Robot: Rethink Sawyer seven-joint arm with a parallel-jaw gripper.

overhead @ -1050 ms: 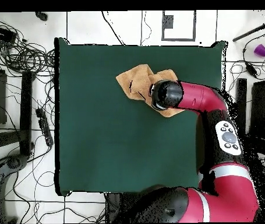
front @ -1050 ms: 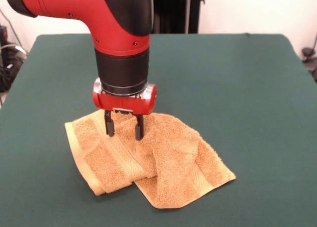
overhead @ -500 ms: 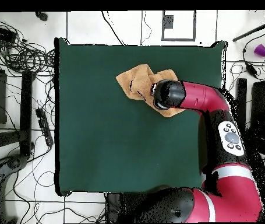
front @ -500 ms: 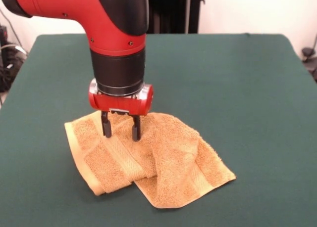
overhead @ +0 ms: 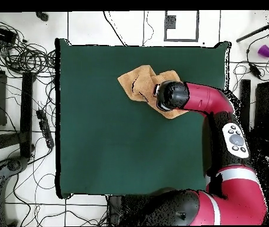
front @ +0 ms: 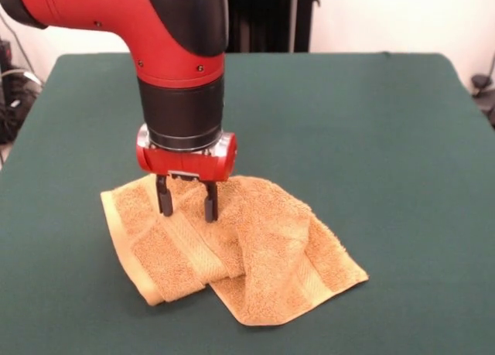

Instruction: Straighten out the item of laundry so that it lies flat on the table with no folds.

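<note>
The item of laundry (front: 255, 262) is an orange-yellow terry towel, crumpled and folded over itself on the dark green table (front: 371, 138), near the front edge in the front view. A woven band runs along its left folded part. My gripper (front: 186, 204) hangs straight down over the towel's upper left part, open, with both black fingertips well above the cloth and nothing held between them. In the overhead view the towel (overhead: 138, 83) lies near the table's far edge, with the arm's wrist (overhead: 171, 96) covering its right part and hiding the gripper.
The table (overhead: 101, 136) stretches wide beyond the towel on every side but the near front edge. Cables and equipment (overhead: 18, 59) lie on the floor around the table. A purple cup (overhead: 264, 51) stands off the table.
The gripper has shifted slightly to the left in the front view over the towel, staying open. The towel has not visibly moved.
</note>
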